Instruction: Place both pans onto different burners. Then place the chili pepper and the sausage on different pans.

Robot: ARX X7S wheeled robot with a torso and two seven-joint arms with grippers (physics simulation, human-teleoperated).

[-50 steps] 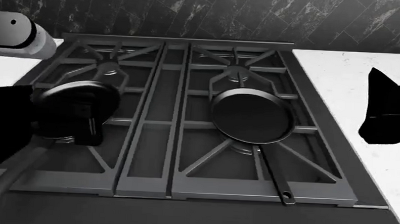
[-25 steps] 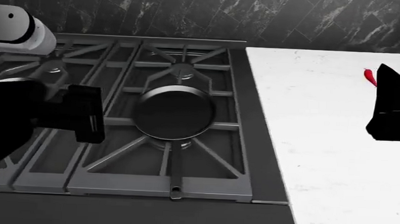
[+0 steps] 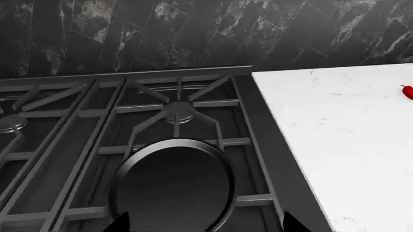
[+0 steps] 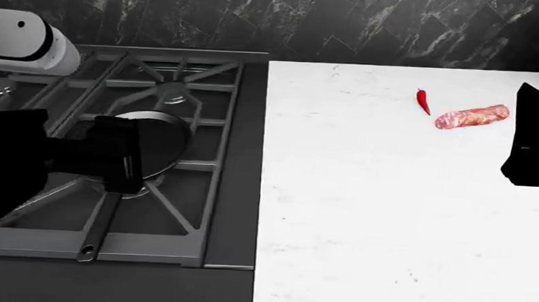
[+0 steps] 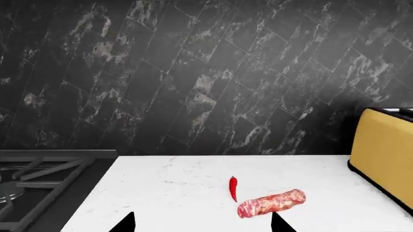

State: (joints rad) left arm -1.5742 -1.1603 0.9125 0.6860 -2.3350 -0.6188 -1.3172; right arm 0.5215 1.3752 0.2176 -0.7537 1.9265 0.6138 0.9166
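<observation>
One black pan (image 4: 161, 141) sits on a stove burner grate with its handle (image 4: 97, 229) pointing toward me; the other pan is out of view. My left gripper (image 4: 114, 154) hovers over this pan's near left side, open and empty. In the left wrist view the pan (image 3: 174, 186) lies between its spread fingertips (image 3: 119, 224). The chili pepper (image 4: 423, 101) and the sausage (image 4: 472, 117) lie side by side on the white counter (image 4: 367, 217). My right gripper (image 4: 531, 145) is just right of the sausage, open and empty. The right wrist view shows the pepper (image 5: 233, 188) and sausage (image 5: 271, 204) ahead.
The far right burner (image 3: 179, 111) behind the pan is bare. A yellow box-shaped appliance (image 5: 384, 154) stands on the counter to the right of the sausage. A dark marble wall (image 4: 348, 25) backs the stove and counter.
The head view has swung right: the stove slid left, the left pan left the view, and the counter with pepper and sausage came into view. Both grippers stay open.
</observation>
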